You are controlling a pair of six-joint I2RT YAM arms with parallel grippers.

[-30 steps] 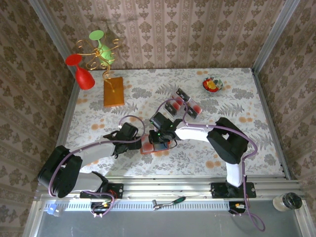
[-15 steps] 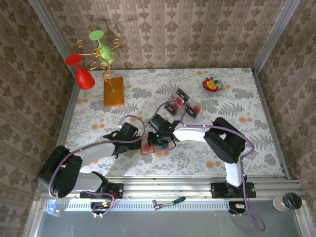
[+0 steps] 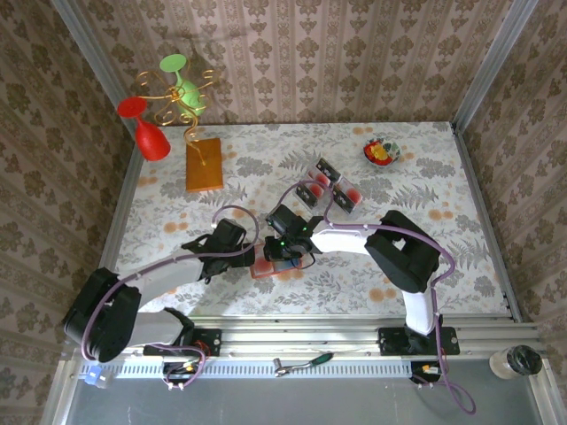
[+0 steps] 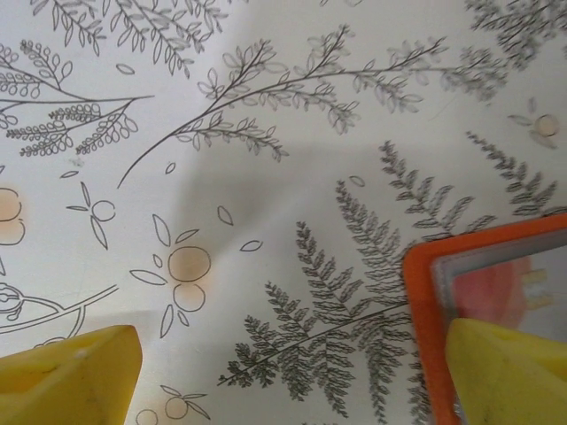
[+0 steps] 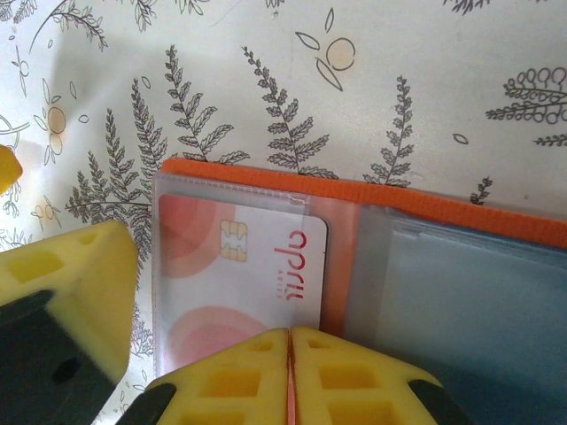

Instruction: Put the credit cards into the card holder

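a fern-printed white tablecloth covers the table under patterned wallpaper. the left gripper hangs low with its yellow foam jaws spread wide, gripping nothing; one pad sits over the left corner of the small flat orange card holder, likely to steady it. the holder lies open near the table's middle, and a red-and-white credit card lies in its clear pocket. the right gripper is clenched tight at that card's near edge, probably nudging it home. further cards wait beyond.
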